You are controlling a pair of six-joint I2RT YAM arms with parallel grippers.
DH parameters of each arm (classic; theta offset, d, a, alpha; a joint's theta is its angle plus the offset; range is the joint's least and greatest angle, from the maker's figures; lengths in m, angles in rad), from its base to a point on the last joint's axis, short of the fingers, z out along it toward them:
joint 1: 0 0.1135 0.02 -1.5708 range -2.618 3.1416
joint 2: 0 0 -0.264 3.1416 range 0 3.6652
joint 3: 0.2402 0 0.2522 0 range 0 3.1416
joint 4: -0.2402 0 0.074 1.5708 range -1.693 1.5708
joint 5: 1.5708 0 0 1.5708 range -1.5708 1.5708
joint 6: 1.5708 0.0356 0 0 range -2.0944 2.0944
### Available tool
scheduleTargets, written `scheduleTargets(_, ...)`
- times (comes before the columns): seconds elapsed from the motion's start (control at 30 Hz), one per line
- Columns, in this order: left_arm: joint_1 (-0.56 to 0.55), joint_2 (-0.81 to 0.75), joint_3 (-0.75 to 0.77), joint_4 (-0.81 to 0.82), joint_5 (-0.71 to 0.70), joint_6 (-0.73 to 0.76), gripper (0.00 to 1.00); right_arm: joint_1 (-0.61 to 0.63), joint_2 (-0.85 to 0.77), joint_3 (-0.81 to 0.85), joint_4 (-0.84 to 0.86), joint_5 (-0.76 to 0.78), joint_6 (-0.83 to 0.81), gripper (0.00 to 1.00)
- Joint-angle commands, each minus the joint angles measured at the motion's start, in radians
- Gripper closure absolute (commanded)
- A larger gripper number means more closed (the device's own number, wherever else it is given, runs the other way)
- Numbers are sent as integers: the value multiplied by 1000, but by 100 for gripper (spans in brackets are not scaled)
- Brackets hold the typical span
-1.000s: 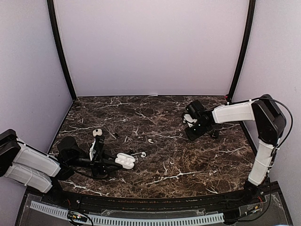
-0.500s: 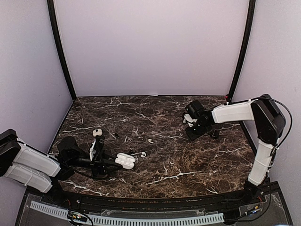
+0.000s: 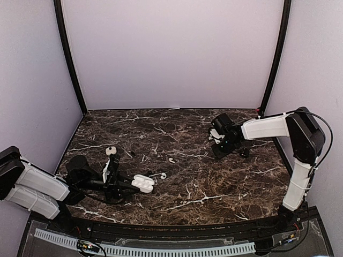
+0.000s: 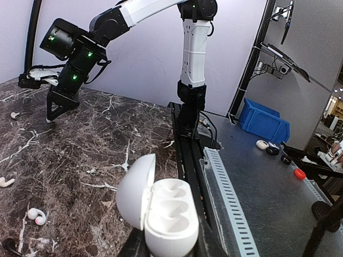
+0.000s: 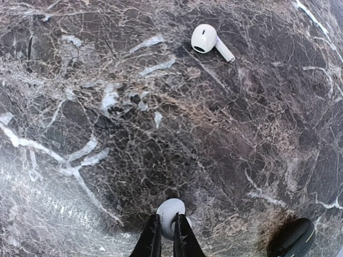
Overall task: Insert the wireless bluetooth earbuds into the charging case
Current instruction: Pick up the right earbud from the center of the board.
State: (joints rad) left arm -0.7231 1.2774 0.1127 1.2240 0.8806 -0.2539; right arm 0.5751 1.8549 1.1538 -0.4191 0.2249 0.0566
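Marble table point(image 3: 214, 187), dark and veined, pale walls behind, and we're at the pickup. The right gripper point(image 5: 166, 231) is down at the far right, fingers pressed in on the rounded head of one earbud point(image 5: 170, 209) right at the tabletop; that's a pinch, though a shallow one by my reading. A second earbud point(image 5: 206, 38) lies loose just beyond. At the near left, the left gripper point(image 3: 131, 185) clamps the charging case point(image 4: 163, 211), lid swung open, both wells empty. Next up, I'd say: lift cleanly, carry across to the case, and line the stem up over a well before letting go.
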Motion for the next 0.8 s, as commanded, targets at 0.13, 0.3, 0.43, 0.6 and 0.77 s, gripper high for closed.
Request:
scheduleTargets(0.13, 2, 2, 6, 22, 17, 5, 87, -7, 3, 22, 7, 24, 0, 93)
scheduleTargets(0.3, 2, 2, 5, 22, 19, 4, 87, -14, 10, 27, 1, 25, 0, 88)
scheduleTargets(0.43, 2, 0, 5, 22, 19, 4, 87, -16, 12, 29, -3, 22, -1, 85)
scheduleTargets(0.6, 2, -1, 6, 22, 18, 4, 87, -17, 12, 30, -5, 24, -1, 85)
scheduleTargets(0.77, 2, -1, 5, 22, 18, 4, 87, -17, 15, 30, -6, 29, -3, 84)
